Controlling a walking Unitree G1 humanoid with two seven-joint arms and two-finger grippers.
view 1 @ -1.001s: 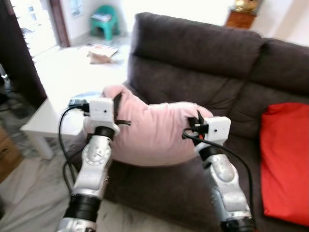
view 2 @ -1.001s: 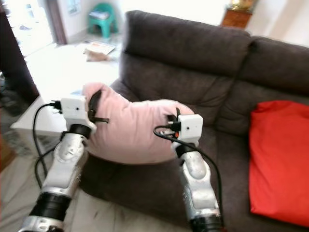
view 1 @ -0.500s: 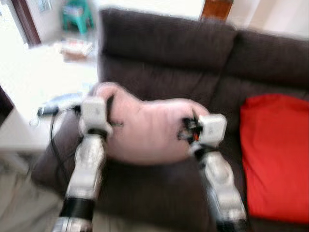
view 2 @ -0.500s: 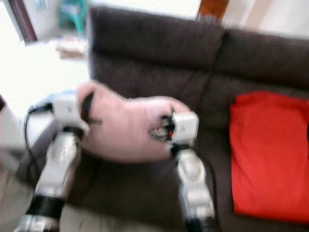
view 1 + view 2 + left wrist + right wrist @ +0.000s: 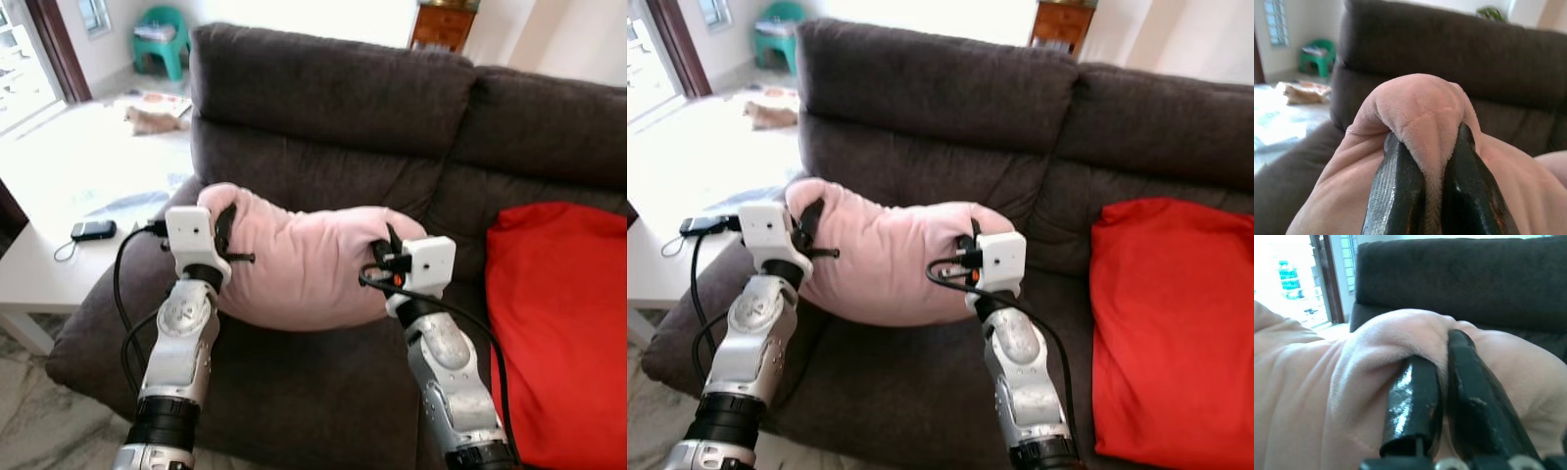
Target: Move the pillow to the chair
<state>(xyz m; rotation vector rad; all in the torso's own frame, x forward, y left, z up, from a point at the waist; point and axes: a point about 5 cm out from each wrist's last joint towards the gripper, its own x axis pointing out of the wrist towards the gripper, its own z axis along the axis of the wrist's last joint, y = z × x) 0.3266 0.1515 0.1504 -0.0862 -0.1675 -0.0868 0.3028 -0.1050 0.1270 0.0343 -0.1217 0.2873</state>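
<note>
Compared with half a second ago: head view is sharp again, and the scene has slid a little, which reads as camera motion. Pink pillow (image 5: 304,259) is in the same two-handed grip as before, sagging in the middle between the arms.

Left pincer (image 5: 1425,196) clenched on the pillow's left corner; plush is bunched into a ridge between the two black fingers (image 5: 1396,191). Right pincer (image 5: 1442,401) clenched on the right corner the same way, fabric folded over the finger (image 5: 1413,401) tips. Both silver arms reach forward from the bottom of the head view, the white wrist blocks pressed against the pillow's ends.

Pillow sits in front of the dark brown sofa (image 5: 333,108), low against the backrest at its left end; whether it rests on the seat cushion or hangs just above it cannot be told.

Edges and room: red cushion (image 5: 563,313) lies on the sofa's right seat, well apart from the pillow, a strip of bare seat between them. Sofa's left armrest is just beside the left arm. Beyond it a white worktop (image 5: 39,274) carries a dark phone (image 5: 93,230) with a cord. Farther left, bright floor, with a green chair (image 5: 162,39) far back by the wall and a tan object (image 5: 152,117) lying on the floor near it.
</note>
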